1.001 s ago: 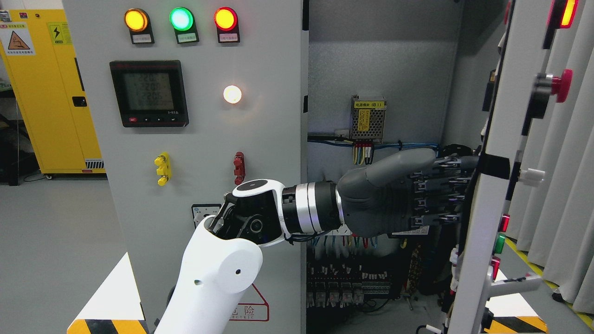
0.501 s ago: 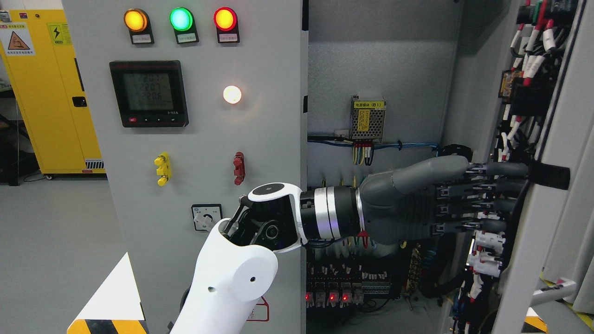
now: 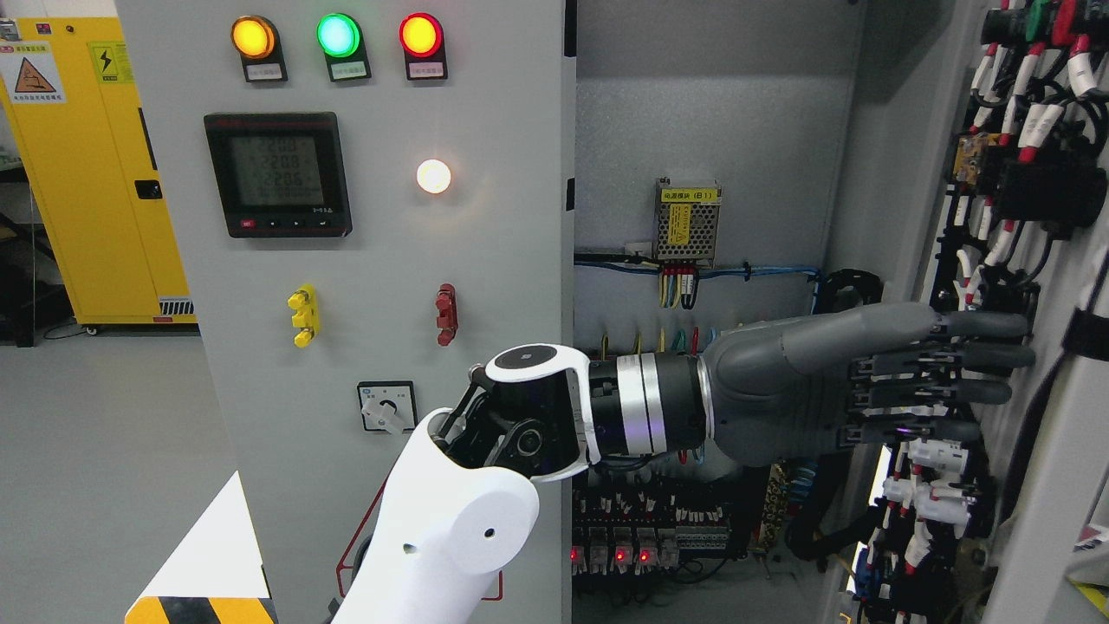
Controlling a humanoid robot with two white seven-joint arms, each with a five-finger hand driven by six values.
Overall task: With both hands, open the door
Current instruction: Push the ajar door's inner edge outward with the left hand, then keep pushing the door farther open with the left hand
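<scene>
Left robot hand (image 3: 875, 390), fingers straight and holding nothing, is pressed against the right cabinet door (image 3: 1053, 416), still swinging wider open.

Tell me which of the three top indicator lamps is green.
The middle lamp is green, between the amber lamp on its left and the red lamp on its right.

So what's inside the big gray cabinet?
Inside the cabinet there is a small metal box with a yellow label, colored wires and rows of terminals with red lights. The left robot hand and its arm hide the middle part.
</scene>
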